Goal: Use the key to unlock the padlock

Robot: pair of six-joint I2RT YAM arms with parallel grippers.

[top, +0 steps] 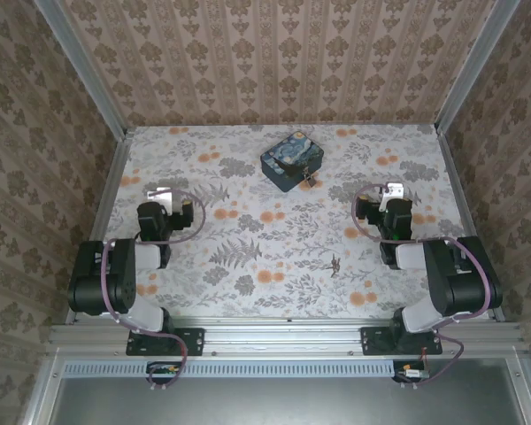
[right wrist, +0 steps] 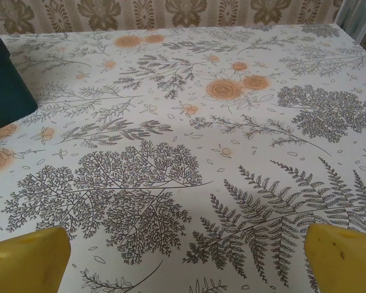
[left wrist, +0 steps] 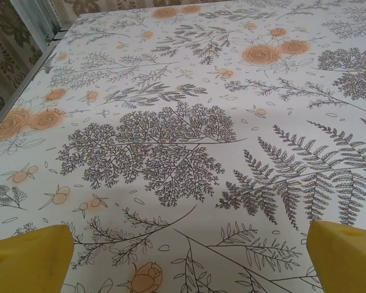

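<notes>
Judging by the layout, the task is only just starting: the left gripper point(left wrist: 184, 261) and right gripper point(right wrist: 185, 259) are both gaping wide and empty, the padlock point(top: 310, 180) is sitting locked-looking at the blue tin's point(top: 290, 161) five o'clock corner, and the key point(top: 334, 263) is lying untouched at the padlock's five o'clock.

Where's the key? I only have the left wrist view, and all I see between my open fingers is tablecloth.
Observer: The key lies on the tablecloth between the two arms, nearer the right arm.
Operator: And the padlock?
Observer: The padlock sits against the near edge of the blue tin, toward the far middle of the table.
Operator: Is the right gripper carrying anything?
Observer: No. The right gripper is open, with nothing between its fingers.
</notes>
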